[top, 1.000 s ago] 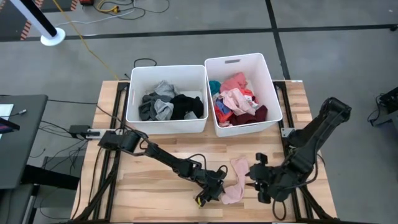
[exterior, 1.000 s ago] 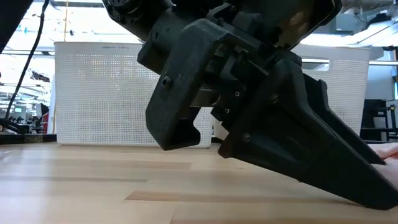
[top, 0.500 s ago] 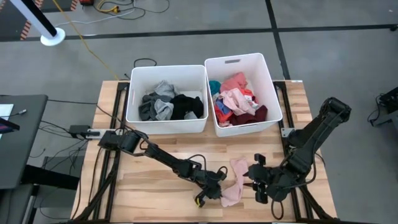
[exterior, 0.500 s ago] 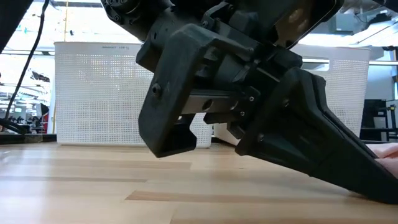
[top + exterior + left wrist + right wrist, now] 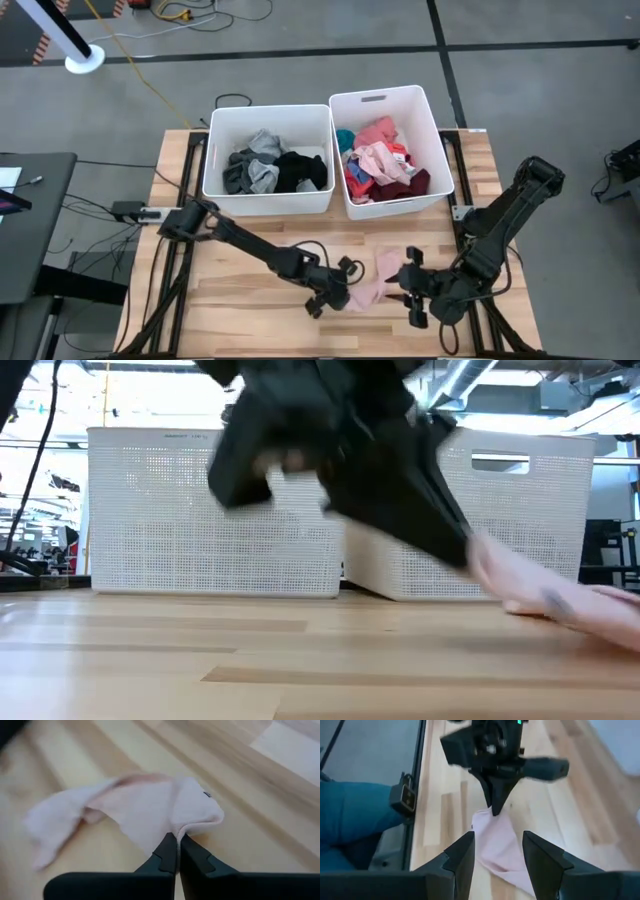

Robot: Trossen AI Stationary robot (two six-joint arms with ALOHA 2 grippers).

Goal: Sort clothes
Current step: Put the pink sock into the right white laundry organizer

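In the low view the left claw (image 5: 440, 530) is a dark smear, its fingers impossible to separate. The pale pink fabric garment (image 5: 560, 595) it drags is blurred there and cut off by the picture's edge. From above, the dark clothes (image 5: 270, 170) and the pink and red clothes (image 5: 385, 160) are heaped in the two white rectangular plastic bins (image 5: 268, 203), individual pieces too tangled to count.

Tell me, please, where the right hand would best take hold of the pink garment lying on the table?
Probably at the free end of the pink garment nearest the right hand, coming in low along the table from that side. The left hand is shut on the opposite edge, and the cloth is bunched and partly lifted between them, so a pinch at the near edge looks easiest.
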